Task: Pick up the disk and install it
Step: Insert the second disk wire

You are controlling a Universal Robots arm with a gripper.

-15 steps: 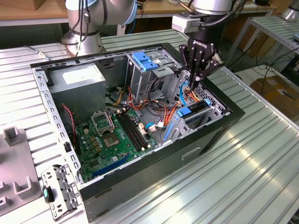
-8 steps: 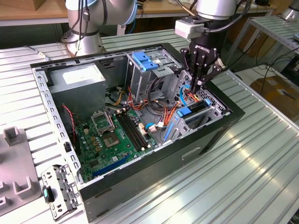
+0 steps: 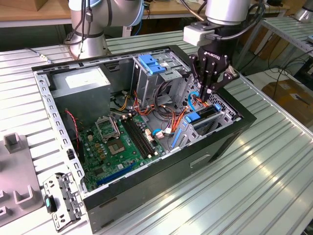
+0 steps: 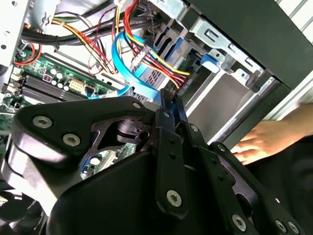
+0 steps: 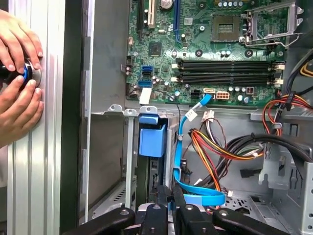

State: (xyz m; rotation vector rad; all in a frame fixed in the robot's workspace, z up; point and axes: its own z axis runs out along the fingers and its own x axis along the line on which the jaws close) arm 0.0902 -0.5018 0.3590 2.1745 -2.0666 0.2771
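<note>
Hovering over the open case [image 3: 146,191], gripper [image 3: 209,92] is held above the drive cage [image 3: 208,120] | fingers closed on the blue cable | disk unidentified

I am working in a robotics lab or workshop. An open black desktop computer case [image 3: 195,161] with a green motherboard [image 3: 122,144] lies on a ribbed silver aluminium table [image 3: 264,171]. Behind it, wooden workbenches [image 3: 34,14] carry loose cables, and a brown cardboard box [image 3: 291,95] sits on the floor beside the table.
</note>
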